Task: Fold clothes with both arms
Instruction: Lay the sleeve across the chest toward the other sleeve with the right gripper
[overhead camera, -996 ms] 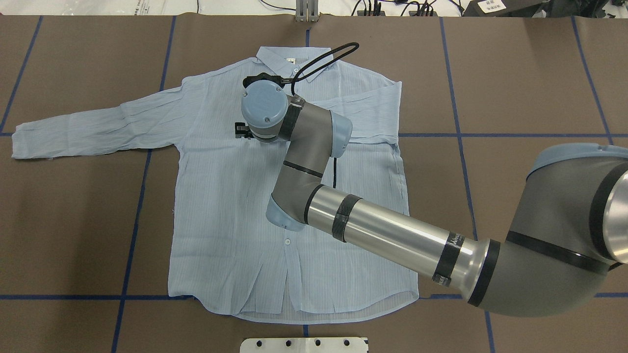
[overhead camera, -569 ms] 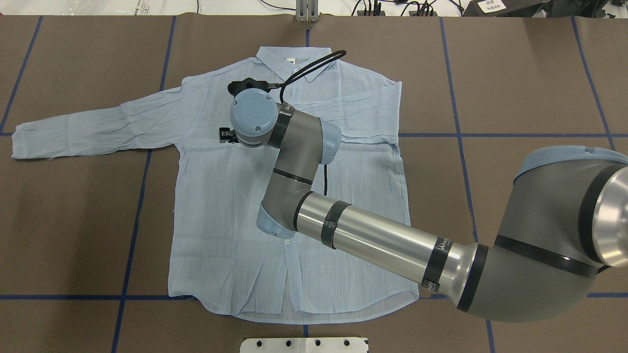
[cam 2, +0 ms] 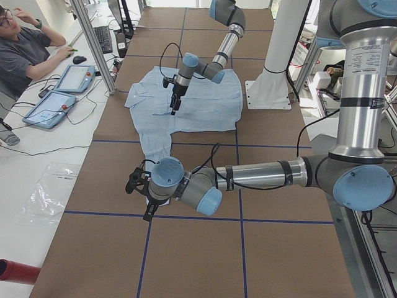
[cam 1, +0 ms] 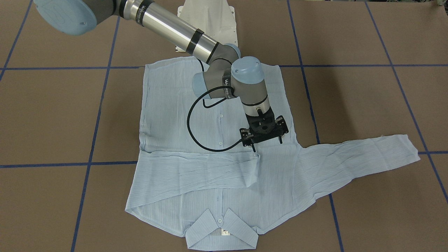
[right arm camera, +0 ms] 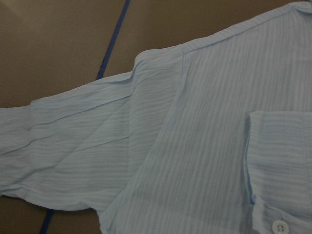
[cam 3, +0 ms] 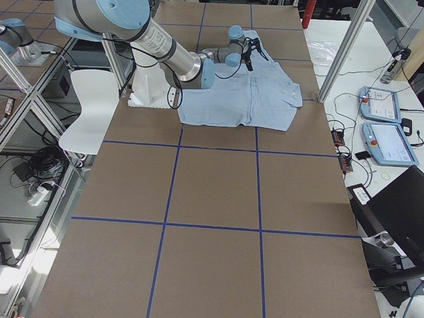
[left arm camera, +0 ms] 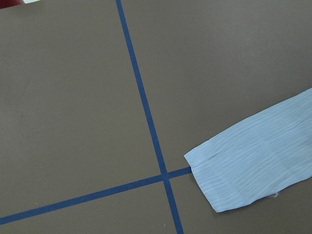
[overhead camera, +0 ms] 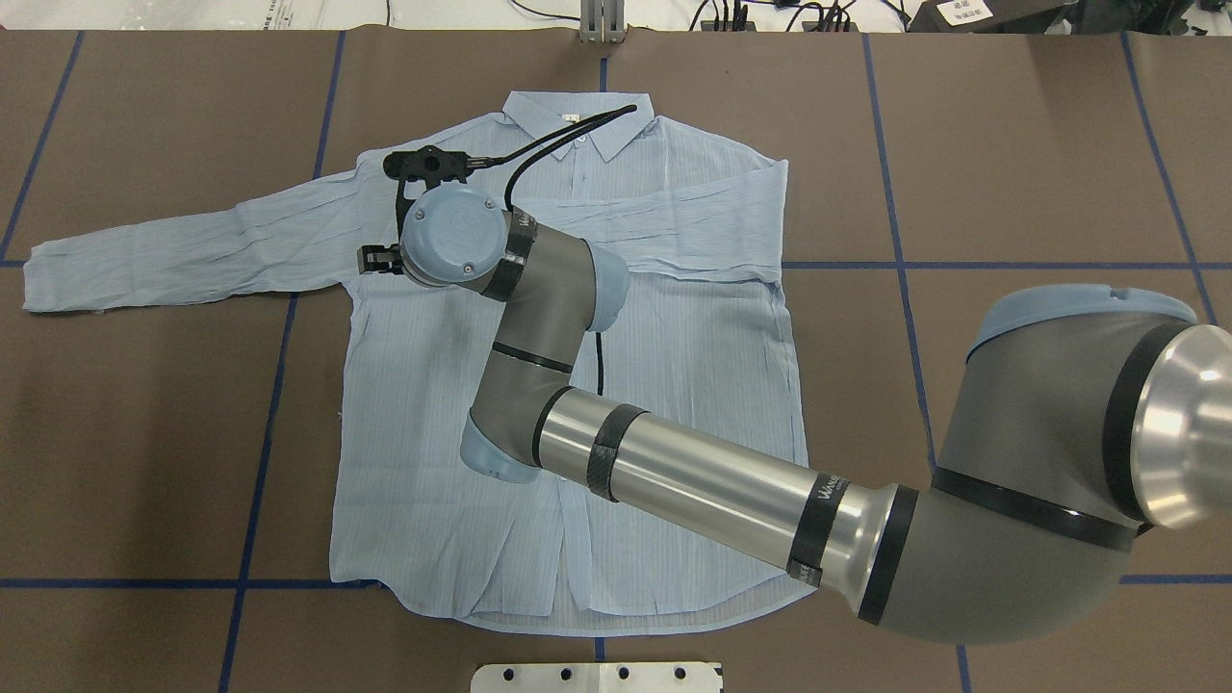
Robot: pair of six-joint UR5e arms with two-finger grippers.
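Right arm (overhead camera: 693, 481) reaches leftward, its hand (cam 1: 267, 145) pointing down, parted.

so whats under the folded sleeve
The sleeve lies flat across the shirt front, so chest fabric is beneath it. The row of buttons passes under it. Buttons show on both sides, but any beneath the sleeve are covered.

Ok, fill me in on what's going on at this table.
Two robot arms are folding a pale-blue shirt that lies flat, buttons up, on the brown table. One sleeve is already folded across the chest. The other sleeve lies stretched out to the robot's left. The right arm reaches over the shirt, and the right hand hovers open and empty near the stretched sleeve's shoulder. The left hand hangs high just beyond that sleeve's cuff; I cannot tell if it is open.
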